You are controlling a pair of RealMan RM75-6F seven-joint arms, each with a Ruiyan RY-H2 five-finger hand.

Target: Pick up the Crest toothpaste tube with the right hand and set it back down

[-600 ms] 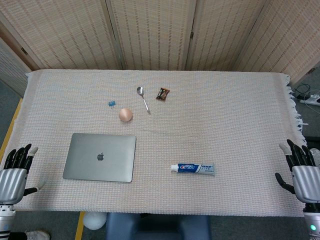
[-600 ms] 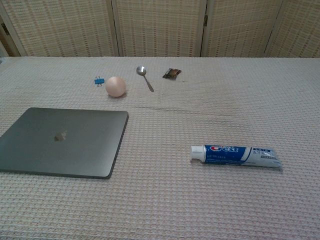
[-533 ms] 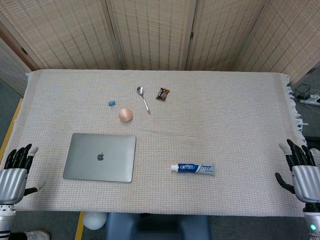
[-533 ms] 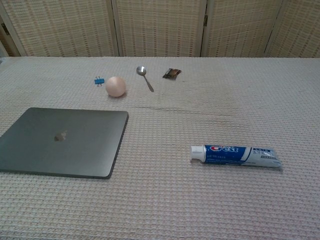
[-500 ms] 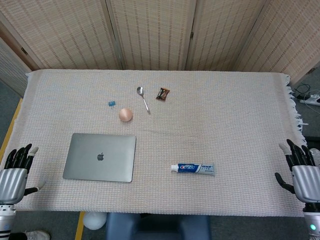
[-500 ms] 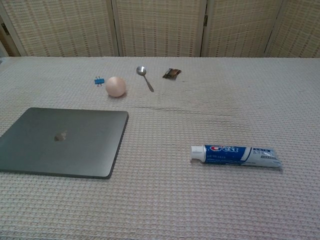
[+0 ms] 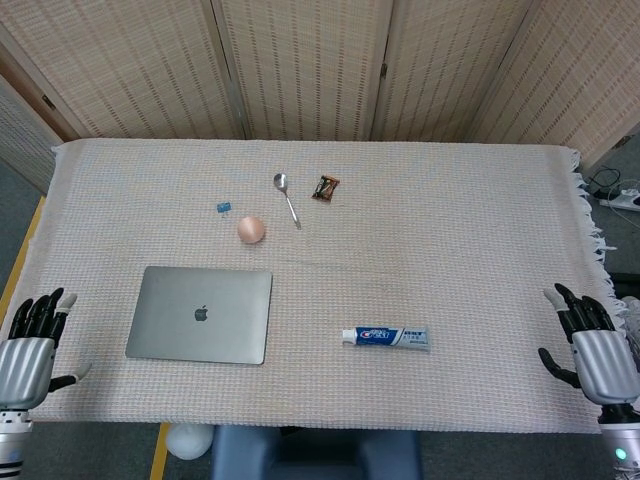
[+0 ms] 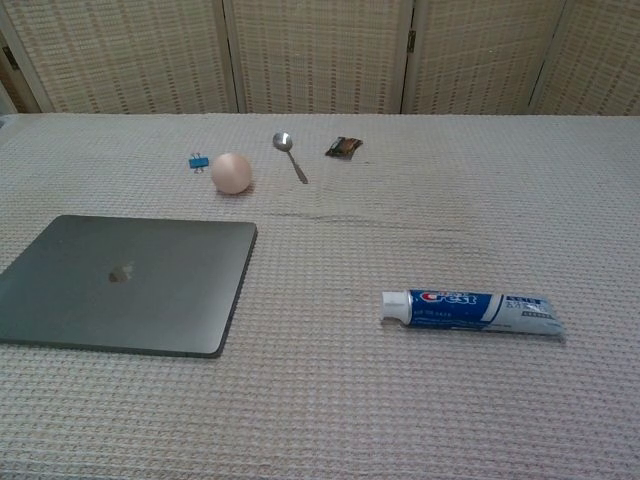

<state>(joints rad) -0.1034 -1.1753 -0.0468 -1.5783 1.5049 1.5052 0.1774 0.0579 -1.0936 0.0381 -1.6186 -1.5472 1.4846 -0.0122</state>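
The blue and white Crest toothpaste tube [image 7: 386, 337] [image 8: 471, 311] lies flat on the cloth-covered table near the front, its cap pointing left. My right hand [image 7: 594, 355] hovers at the table's right front corner, far right of the tube, fingers spread and holding nothing. My left hand [image 7: 28, 349] stays at the left front corner, fingers apart and empty. Neither hand shows in the chest view.
A closed grey laptop [image 7: 201, 314] lies left of the tube. Further back are an egg [image 7: 251, 230], a blue binder clip [image 7: 224, 207], a spoon [image 7: 287, 198] and a small dark wrapper [image 7: 325, 187]. A folding screen stands behind the table.
My right hand has shifted slightly left, toward the table. The tube and my left hand have not moved.
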